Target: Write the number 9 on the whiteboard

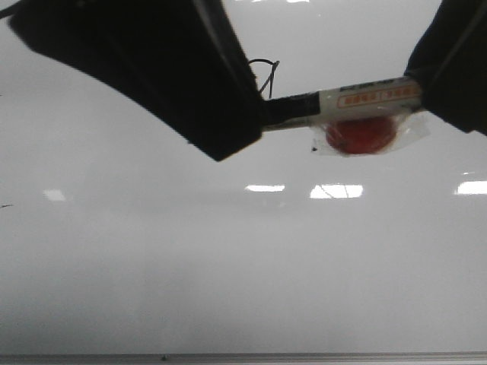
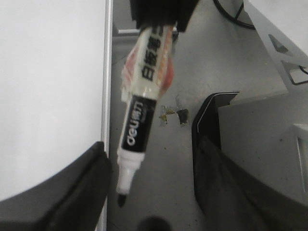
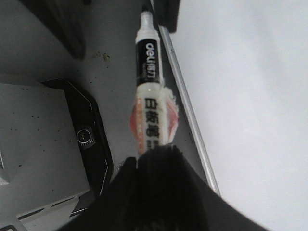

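Observation:
The whiteboard (image 1: 228, 266) fills the front view, glossy and pale. A thin black number 9 (image 1: 268, 74) shows partly beside my left gripper (image 1: 243, 129). My right gripper (image 1: 437, 87) is shut on the rear of an uncapped marker (image 1: 358, 99) that carries a red lump in clear plastic (image 1: 361, 135). In the right wrist view the marker (image 3: 149, 96) sticks out from the right gripper (image 3: 154, 156), alongside the whiteboard (image 3: 250, 96). In the left wrist view the left gripper (image 2: 156, 154) is open; the marker (image 2: 144, 96) has its black tip between the fingers, close to one finger (image 2: 72, 192), touching neither.
A grey metal edge strip (image 2: 107, 72) borders the whiteboard (image 2: 48, 72); beyond it lies a grey speckled surface (image 2: 163, 183). A black base with a round lens (image 3: 89, 137) and a white bracket (image 2: 274, 29) stand off the board. A tiny dark scratch (image 1: 6, 205) marks the board's left.

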{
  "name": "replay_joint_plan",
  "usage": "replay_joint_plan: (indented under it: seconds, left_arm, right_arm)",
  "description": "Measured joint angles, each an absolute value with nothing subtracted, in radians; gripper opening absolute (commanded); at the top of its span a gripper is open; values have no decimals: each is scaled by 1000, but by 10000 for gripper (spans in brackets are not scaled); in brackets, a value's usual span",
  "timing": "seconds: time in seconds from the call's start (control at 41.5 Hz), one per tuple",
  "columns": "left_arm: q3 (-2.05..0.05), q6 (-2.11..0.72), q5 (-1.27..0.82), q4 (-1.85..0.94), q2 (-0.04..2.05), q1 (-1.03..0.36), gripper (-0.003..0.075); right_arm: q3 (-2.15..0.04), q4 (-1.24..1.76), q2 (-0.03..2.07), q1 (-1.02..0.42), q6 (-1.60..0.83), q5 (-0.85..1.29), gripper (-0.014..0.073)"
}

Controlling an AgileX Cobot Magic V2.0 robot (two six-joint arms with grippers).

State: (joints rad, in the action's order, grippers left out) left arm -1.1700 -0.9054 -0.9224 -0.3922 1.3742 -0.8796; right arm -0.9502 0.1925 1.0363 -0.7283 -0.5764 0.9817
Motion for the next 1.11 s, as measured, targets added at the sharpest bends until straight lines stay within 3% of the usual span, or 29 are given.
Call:
replay_joint_plan:
  seconds: [0.289,0.698,0.794,0.987,1.059,1.107]
  left_arm:
    - [-1176,-914,-854,-396,1416,-891,368]
    - [-1176,-914,-848,-396,1449,-892,109]
    - [-1176,-920,-857,-396,1449,-892,76]
    - [-1176,-927,-868,-398,1449,-895,73]
    - [-1176,-919,-868,-399,1442,-895,73]
    - [-1176,-908,-866,-397,1433,-895,73]
  right_arm:
    - [-950,193,1036,-728,-576,984,-67]
    - [-950,192,1036,-728,-576,984,-55]
    - [-950,191,1036,-728,-579,984,55]
    - [-950,191,1036,-728,-583,978,486]
    - [-950,191,1036,-728,-571,978,598]
    - [-950,191,1034,-726,-559,979,627]
